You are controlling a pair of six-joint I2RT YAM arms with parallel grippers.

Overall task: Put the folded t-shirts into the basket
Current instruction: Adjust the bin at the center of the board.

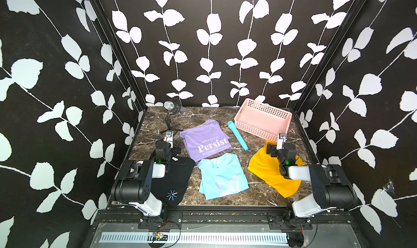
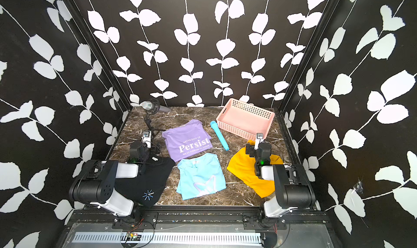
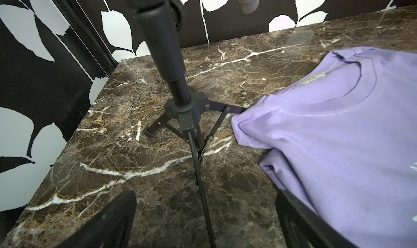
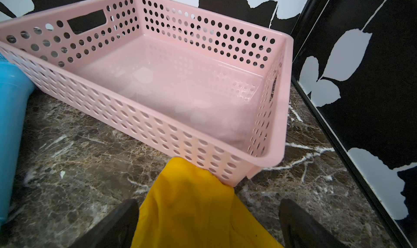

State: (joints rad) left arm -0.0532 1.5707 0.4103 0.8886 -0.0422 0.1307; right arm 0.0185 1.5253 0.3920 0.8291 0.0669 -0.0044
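From my seat I see all four folded shirts lying flat on the marble table [image 1: 225, 197], outside the basket [image 1: 255, 130]. The lilac tee [image 1: 206, 140] is mid-table with its "Persist" print up, and the light blue tee [image 1: 222, 175] lies just in front of it. The black tee [image 1: 173, 179] is at the front left and the mustard-yellow tee [image 1: 268, 168] at the right. The pink basket sits at the far right corner, set at an angle. In the right wrist view the yellow tee's far tip reaches the basket's near wall. A blue stick [image 1: 238, 135] lies between the lilac tee and the basket. My left arm [image 1: 144, 181] is folded low from the front rail, its forearm stretched forward over the black tee and its wrist aimed at the back wall. The left gripper [image 3: 205, 192] has its jaws spread wide with nothing between them. It hangs above bare marble, facing the microphone stand [image 3: 180, 109], and the lilac tee is just beside one finger. One tripod leg runs up to that tee's edge. My right arm [image 1: 316, 181] mirrors this pose over the yellow tee. The right gripper [image 4: 208, 201] is spread just as wide, pinching nothing. The yellow cloth lies below and between its fingers, and the basket is straight ahead.
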